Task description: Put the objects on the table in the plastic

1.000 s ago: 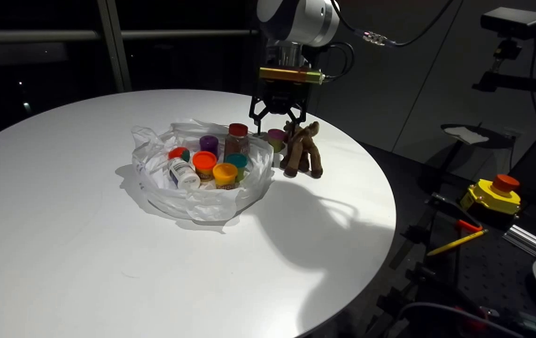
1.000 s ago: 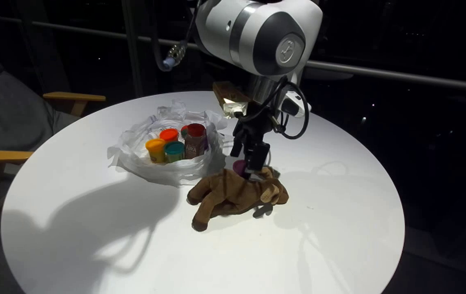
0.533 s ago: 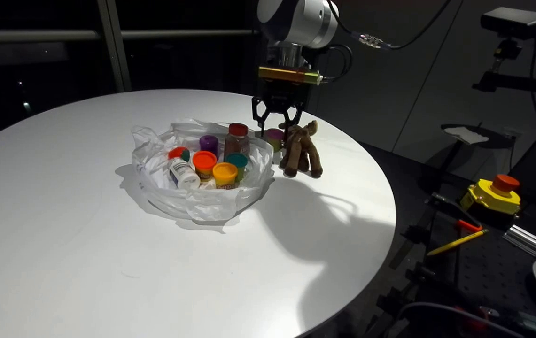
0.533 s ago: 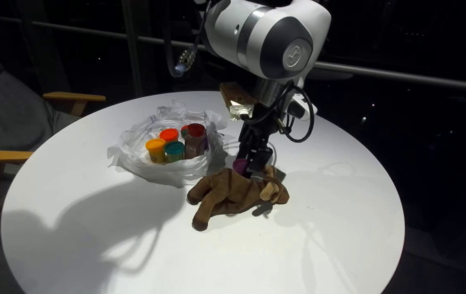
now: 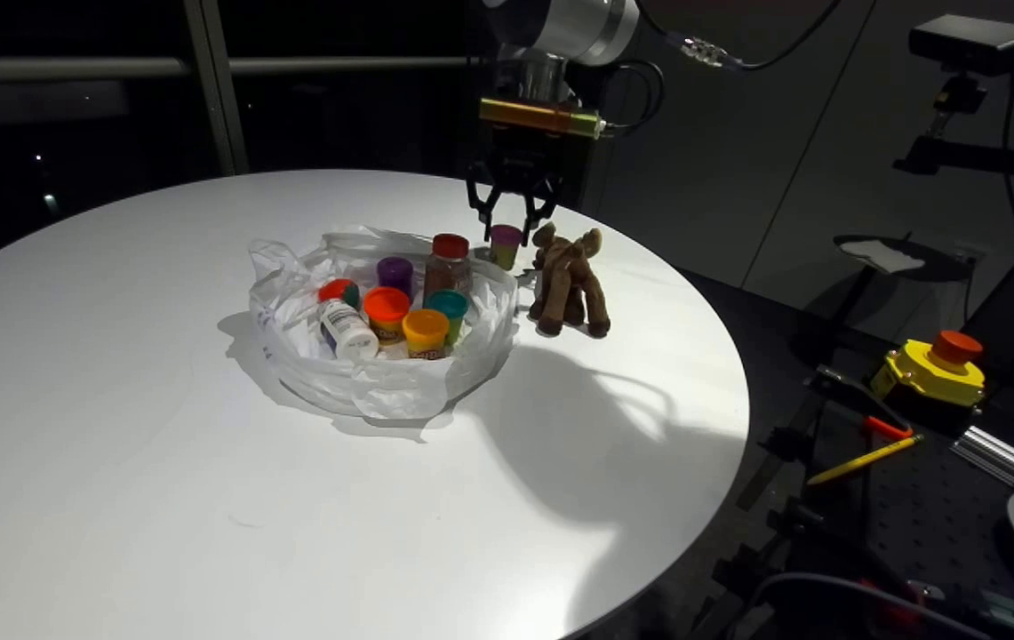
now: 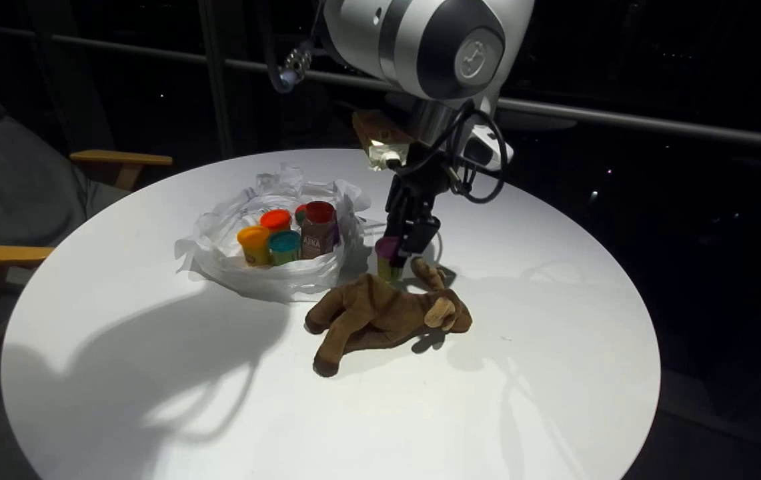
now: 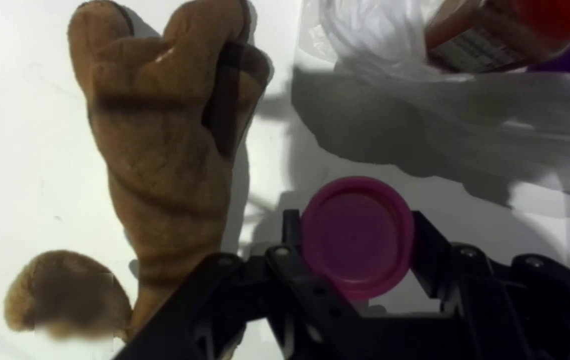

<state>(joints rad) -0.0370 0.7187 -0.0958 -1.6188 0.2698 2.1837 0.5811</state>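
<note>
My gripper (image 7: pixel 356 234) is shut on a small tub with a pink-purple lid (image 7: pixel 357 240), one finger against each side. In an exterior view the tub (image 6: pixel 387 257) hangs slightly above the table, upright, behind the brown plush moose (image 6: pixel 380 317). The moose lies on the table (image 6: pixel 487 400), apart from my fingers. The plastic is a crumpled whitish bag (image 5: pixel 382 391), spread like a bowl beside the tub. Inside it are tubs with orange (image 5: pixel 387 307), yellow (image 5: pixel 426 329), teal (image 5: pixel 449 305) and purple (image 5: pixel 395 272) lids, a red-capped jar (image 5: pixel 449 267), a white bottle (image 5: pixel 347 329) and a red-green object (image 5: pixel 339 290).
The red-capped jar (image 7: pixel 484 40) stands near the bag's edge closest to the gripper. A grey chair with wooden arms (image 6: pixel 120 159) stands beside the round table. Off its rim, in an exterior view, is a yellow box with a red button (image 5: pixel 929 373).
My jaws have come together around the pink-lidded tub. Gripper and tub have risen and shifted a little, away from the moose. The bag and its contents look unmoved.
</note>
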